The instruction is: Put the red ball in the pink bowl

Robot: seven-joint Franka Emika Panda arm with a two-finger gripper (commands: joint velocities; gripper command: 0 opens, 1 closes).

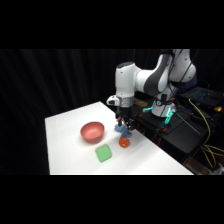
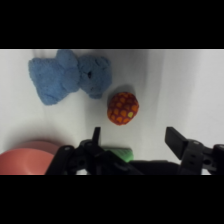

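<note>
Toward the table's (image 1: 70, 150) right edge, about midway along it, sits the red ball (image 2: 123, 108), round, so without long axis or facing; studded with yellowish dots in the wrist view. Just beside it, toward the far edge, lies the blue lumpy object (image 2: 70, 76), bow-shaped, near but not clearly touching. Farther inward rests the pink bowl (image 1: 92, 131), upright, mouth open, well apart from the ball. Nearer the front edge lies the green square block (image 1: 104, 153), flat, between bowl and ball. Hovering over ball and blue object, the gripper (image 2: 135, 137), jaws spread wide, holding nothing, not touching the ball. Bare white surface along the left edge and near front corners.
</note>
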